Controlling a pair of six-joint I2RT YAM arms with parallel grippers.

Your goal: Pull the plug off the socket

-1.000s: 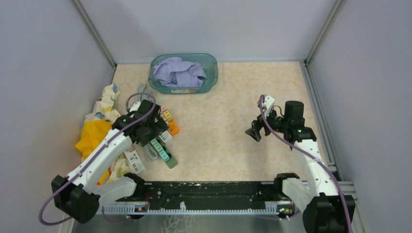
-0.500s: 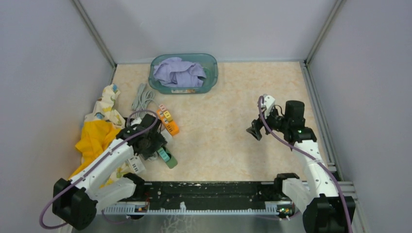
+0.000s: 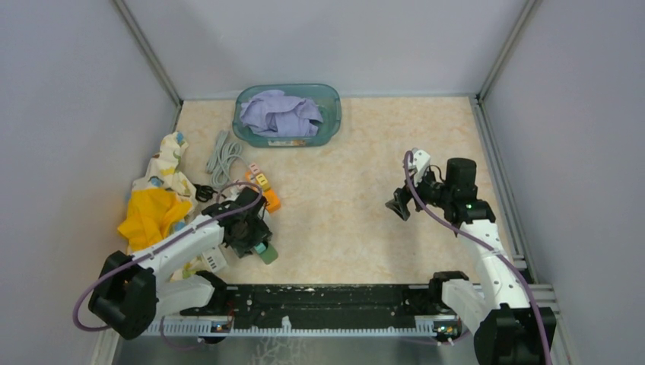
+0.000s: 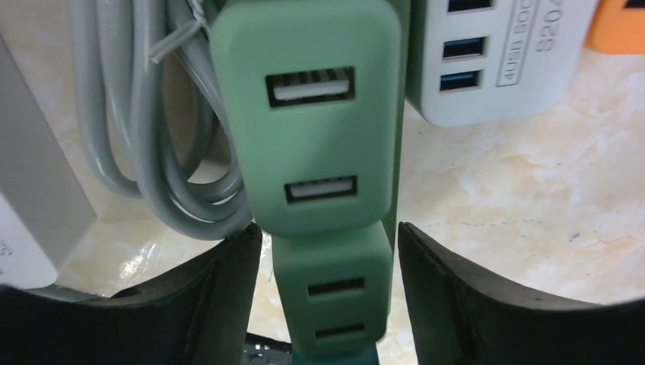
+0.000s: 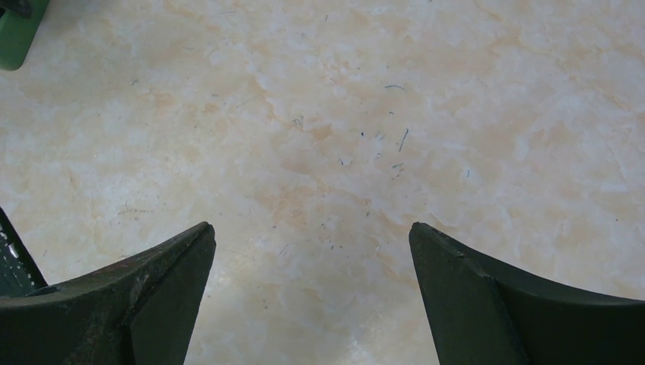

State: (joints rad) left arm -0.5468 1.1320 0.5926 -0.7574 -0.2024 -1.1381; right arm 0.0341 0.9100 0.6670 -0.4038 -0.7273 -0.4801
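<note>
Overhead view: left gripper [image 3: 246, 226] is low over the clutter at the table's [image 3: 365, 160] left side, sitting on a green strip [image 3: 264, 251] just near of an orange power strip [image 3: 265, 193]. Left wrist view resolves the green strip into a pale green block [image 4: 304, 137] with two USB ports showing white tongues, and below it a darker green block [image 4: 332, 289] with two narrower slots. Neither block has readable lettering. Where the plug meets the socket cannot be made out from these views. The black fingers [image 4: 217, 300] stand spread, one on each side of the darker green block. A sliver of table shows on the left side, and contact on the right side cannot be confirmed, so nothing is pinched as far as can be seen. A coiled grey cable [image 4: 148, 144] lies touching the pale block's left edge. A white USB hub [image 4: 498, 61] sits just to its right, with blue ports and printing that reads "4USB SOC", cut by the frame edge, and "S20" plus a clipped character. An orange corner [image 4: 624, 14] shows at the far top right. A white casing [image 4: 30, 198] is at the left edge, its markings too cropped to read. Right gripper [image 3: 398, 206] hangs well apart from the clutter over bare marbled tabletop, its fingers [image 5: 129, 304] wide apart and holding nothing. At the back edge is a teal basket [image 3: 332, 114] holding a lavender cloth [image 3: 281, 114]; the sticker on its front wall is too small to read. A yellow cloth [image 3: 146, 217] and a patterned cloth [image 3: 168, 161] lie against the left wall.
</note>
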